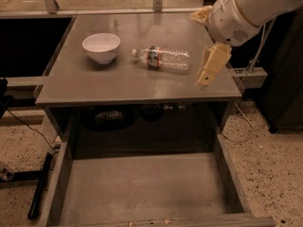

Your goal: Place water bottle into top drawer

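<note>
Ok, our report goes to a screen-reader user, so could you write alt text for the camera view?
A water bottle lies on its side on a grey table, cap toward a white bowl. The claw hangs just right of it, not touching, near the table's front right edge; the top drawer stands open below.
</note>
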`<state>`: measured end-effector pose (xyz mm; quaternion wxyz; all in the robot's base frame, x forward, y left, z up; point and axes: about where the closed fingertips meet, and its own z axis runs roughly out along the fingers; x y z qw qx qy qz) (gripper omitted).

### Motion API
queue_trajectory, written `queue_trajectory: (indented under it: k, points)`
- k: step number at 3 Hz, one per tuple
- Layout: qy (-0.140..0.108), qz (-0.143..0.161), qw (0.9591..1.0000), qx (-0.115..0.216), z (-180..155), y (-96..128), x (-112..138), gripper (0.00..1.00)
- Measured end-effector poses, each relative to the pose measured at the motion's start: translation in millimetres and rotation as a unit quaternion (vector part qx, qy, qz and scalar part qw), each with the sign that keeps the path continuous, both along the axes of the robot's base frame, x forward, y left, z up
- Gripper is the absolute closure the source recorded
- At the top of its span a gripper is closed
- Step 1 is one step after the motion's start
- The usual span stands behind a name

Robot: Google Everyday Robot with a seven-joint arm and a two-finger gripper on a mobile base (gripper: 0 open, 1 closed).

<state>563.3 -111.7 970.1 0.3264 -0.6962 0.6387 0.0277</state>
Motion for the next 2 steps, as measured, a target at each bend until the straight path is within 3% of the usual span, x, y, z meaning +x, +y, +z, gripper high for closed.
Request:
queue_trajectory:
  k: [1,2]
  points:
    - [-0.005,0.012,0.9998,-0.017,-9.1,2.8,18.1,0.0]
    - [0.001,0.015,0.9997,-0.021,-29.0,1.8,51.7,0.0]
